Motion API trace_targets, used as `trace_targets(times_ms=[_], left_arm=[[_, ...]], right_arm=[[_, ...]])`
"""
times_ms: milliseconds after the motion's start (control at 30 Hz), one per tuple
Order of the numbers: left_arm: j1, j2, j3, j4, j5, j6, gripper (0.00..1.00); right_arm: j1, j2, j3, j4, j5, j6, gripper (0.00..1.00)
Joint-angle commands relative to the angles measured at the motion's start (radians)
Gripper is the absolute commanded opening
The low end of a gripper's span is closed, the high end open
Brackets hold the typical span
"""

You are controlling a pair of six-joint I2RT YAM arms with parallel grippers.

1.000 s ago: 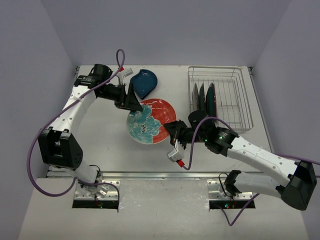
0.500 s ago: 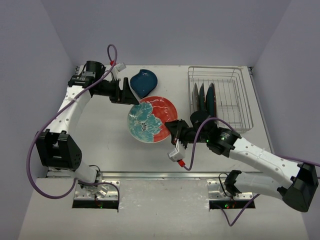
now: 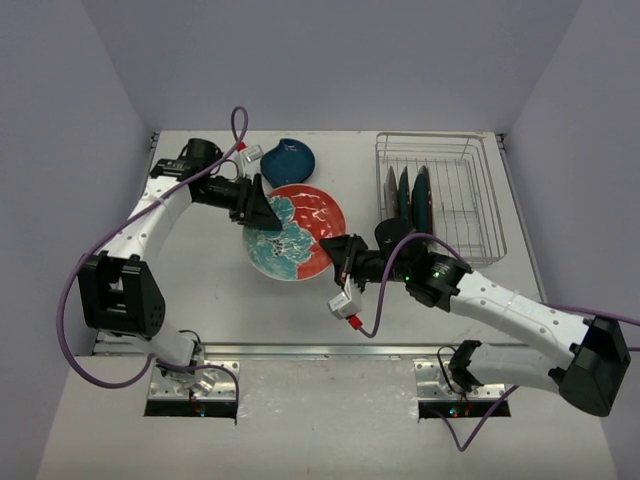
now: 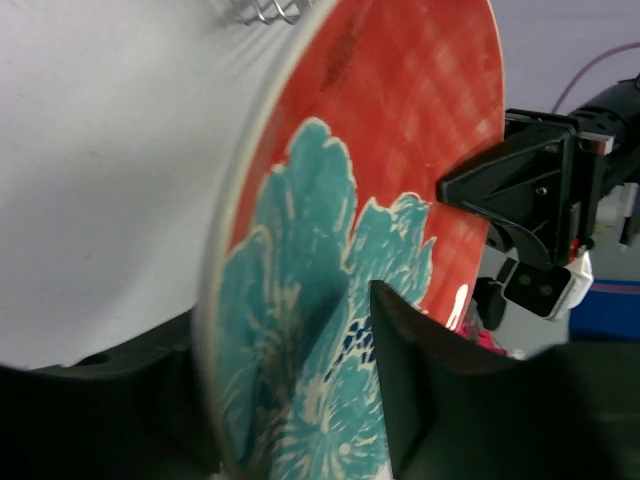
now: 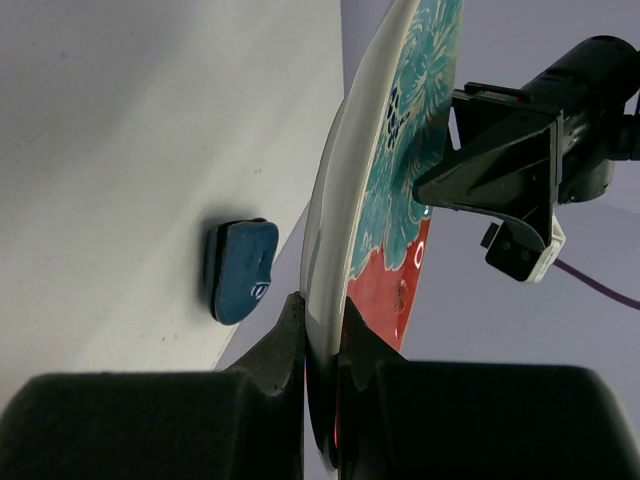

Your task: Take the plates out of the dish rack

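Arms meet: right pincer [image 3: 335, 255] clamps teal-and-red plate [image 3: 308, 228]; left pincer [image 3: 270, 220] straddles it, grip unclear.

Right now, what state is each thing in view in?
rack: three plates upright inside.
red plate: held at the rim, outside the rack.
right end effector: shut on red plate.
left end effector: astride its far rim, grip unclear.
blue dish: lying flat, unloaded.
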State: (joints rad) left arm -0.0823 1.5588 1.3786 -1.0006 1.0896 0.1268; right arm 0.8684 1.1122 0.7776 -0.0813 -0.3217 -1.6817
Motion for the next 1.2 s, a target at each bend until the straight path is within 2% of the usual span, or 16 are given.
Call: trace_targets(times_ms=[0,67,100,167,267,333,400,500,600,700,933,1033,1167], left_arm=[[-0.008,0.011,-0.049,-0.037,0.124,0.055,0.29],[0.01,0.012,-0.071,-0.03,0.165,0.042,0.07],[0.027,0.013,-0.082,-0.022,0.185,0.032,0.01],[0.078,0.018,-0.093,-0.003,0.222,0.011,0.0],[0.205,0.057,-0.07,-0.02,0.279,0.024,0.0],[0.272,0.116,-0.003,-0.107,0.295,0.084,0.0],[0.346,0.155,0.043,-0.161,0.291,0.16,0.0],[0.466,0.229,0.099,-0.168,0.29,0.16,0.0],[0.557,0.277,0.133,-0.102,0.219,0.12,0.0],[0.602,0.297,0.135,0.016,0.102,0.076,0.0],[0.615,0.365,0.103,0.317,-0.062,-0.096,0.0],[0.613,0.397,0.099,0.435,-0.087,-0.232,0.0],[0.61,0.459,0.121,0.554,-0.133,-0.331,0.0]], right_arm=[[0.011,-0.002,0.058,0.345,-0.031,-0.044,0.0],[0.012,-0.003,0.047,0.357,-0.036,-0.043,0.0],[0.012,-0.005,0.037,0.362,-0.035,-0.044,0.01],[0.012,-0.009,0.014,0.365,-0.026,-0.049,0.09],[0.012,-0.025,-0.014,0.357,0.0,-0.044,0.33],[0.012,-0.031,-0.029,0.359,0.021,-0.035,0.59],[0.013,-0.036,-0.048,0.363,0.047,-0.027,0.81],[0.012,-0.045,-0.069,0.367,0.088,-0.019,0.91],[0.012,-0.056,-0.076,0.351,0.126,0.006,0.95],[0.012,-0.069,-0.07,0.323,0.157,0.038,0.96],[0.012,-0.092,-0.069,0.259,0.239,0.081,0.99],[0.012,-0.105,-0.071,0.238,0.265,0.102,0.99],[0.012,-0.115,-0.057,0.198,0.3,0.133,0.99]])
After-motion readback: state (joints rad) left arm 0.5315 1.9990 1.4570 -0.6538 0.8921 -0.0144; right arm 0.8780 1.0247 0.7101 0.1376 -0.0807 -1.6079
